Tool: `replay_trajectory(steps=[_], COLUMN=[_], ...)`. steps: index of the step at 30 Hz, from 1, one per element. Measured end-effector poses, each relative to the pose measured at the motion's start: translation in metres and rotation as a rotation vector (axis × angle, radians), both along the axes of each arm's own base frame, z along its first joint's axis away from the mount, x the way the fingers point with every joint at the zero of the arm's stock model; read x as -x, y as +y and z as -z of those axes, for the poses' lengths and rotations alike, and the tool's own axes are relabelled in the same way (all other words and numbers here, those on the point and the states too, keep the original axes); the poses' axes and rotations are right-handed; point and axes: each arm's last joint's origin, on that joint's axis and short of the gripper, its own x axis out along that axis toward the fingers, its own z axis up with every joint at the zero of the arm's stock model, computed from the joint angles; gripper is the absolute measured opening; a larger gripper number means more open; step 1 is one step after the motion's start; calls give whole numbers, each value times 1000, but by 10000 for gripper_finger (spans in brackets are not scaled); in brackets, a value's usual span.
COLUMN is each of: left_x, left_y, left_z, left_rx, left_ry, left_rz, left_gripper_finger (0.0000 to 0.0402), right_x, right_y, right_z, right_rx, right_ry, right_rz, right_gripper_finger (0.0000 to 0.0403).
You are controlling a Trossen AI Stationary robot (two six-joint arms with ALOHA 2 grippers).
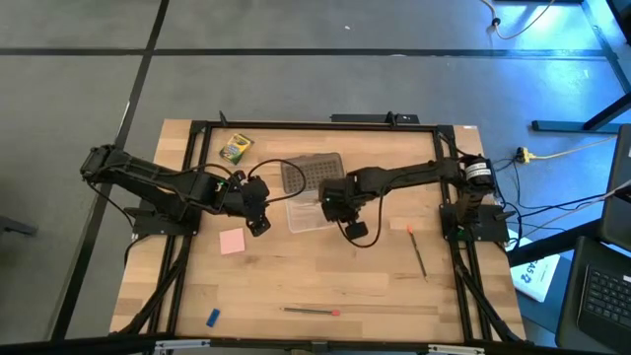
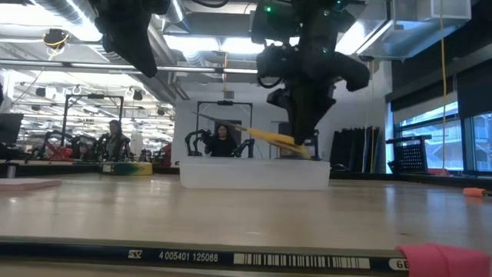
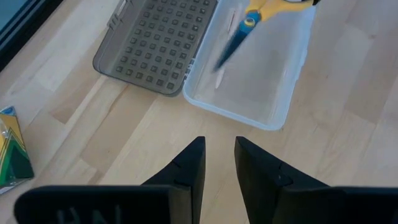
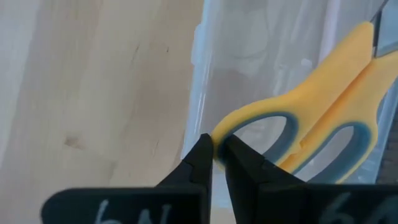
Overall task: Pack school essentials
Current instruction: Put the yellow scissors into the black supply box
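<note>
Over the wooden counter, right gripper is pinching yellow scissors above the clear case; left gripper is hovering, slightly spread.

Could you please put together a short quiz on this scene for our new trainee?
1. True or false: the right gripper is shut on the yellow-handled scissors.
2. Where are the scissors now? A) flat on the table B) held above the clear case C) beside the crayon box
3. Fill in: the case's grey studded lid lies ____ beside the case.

Key:
1. True; the fingers pinch a handle loop.
2. B; the low view shows them tilted above the case, off the table.
3. Open, flat on the table. The left gripper is above the table near the case, fingers parted, holding nothing.
</note>
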Motion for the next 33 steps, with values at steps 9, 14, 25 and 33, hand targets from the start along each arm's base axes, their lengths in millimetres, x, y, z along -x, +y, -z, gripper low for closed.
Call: replay_trajectory(steps=[9, 14, 25, 33], left_x=[0, 0, 0, 0], left_y=[0, 0, 0, 0], left_z=[0, 0, 0, 0], left_rx=[0, 1, 1, 1], left_ry=[0, -2, -2, -2], left_rz=[0, -1, -2, -1], left_gripper_finger=[80, 80, 80, 80], right_x=[-7, -21, -33, -36], right_y=[-9, -10, -11, -11], right_z=[-21, -1, 25, 39], right_rx=[-13, 6, -10, -11], right_ry=[35, 127, 224, 257], right_rz=[59, 52, 44, 38], right_gripper_finger=[32, 32, 32, 32])
